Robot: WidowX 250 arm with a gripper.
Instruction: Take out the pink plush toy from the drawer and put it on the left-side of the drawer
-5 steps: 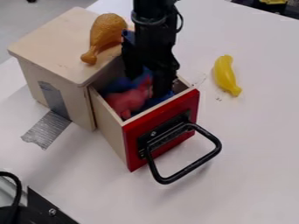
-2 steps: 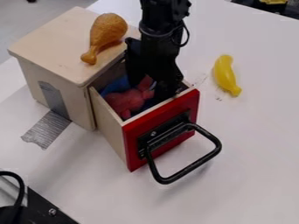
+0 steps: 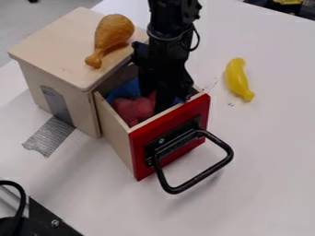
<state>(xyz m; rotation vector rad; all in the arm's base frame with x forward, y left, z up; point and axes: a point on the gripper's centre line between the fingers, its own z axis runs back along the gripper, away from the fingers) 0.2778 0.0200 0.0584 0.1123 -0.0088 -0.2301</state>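
White table: claw deeper in drawer, by plush.

Looks like a robotics lab to me, some kind of test setup anyway; my black robot arm hangs over a white table; the little wooden cabinet is stuck down with silver tape; there's a toy drumstick on top, and bolted black hardware plus a cable in the near-left corner.

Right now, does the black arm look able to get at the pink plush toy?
Probably yes: the drawer is open, and the gripper hangs inside it, close to the pink toy.
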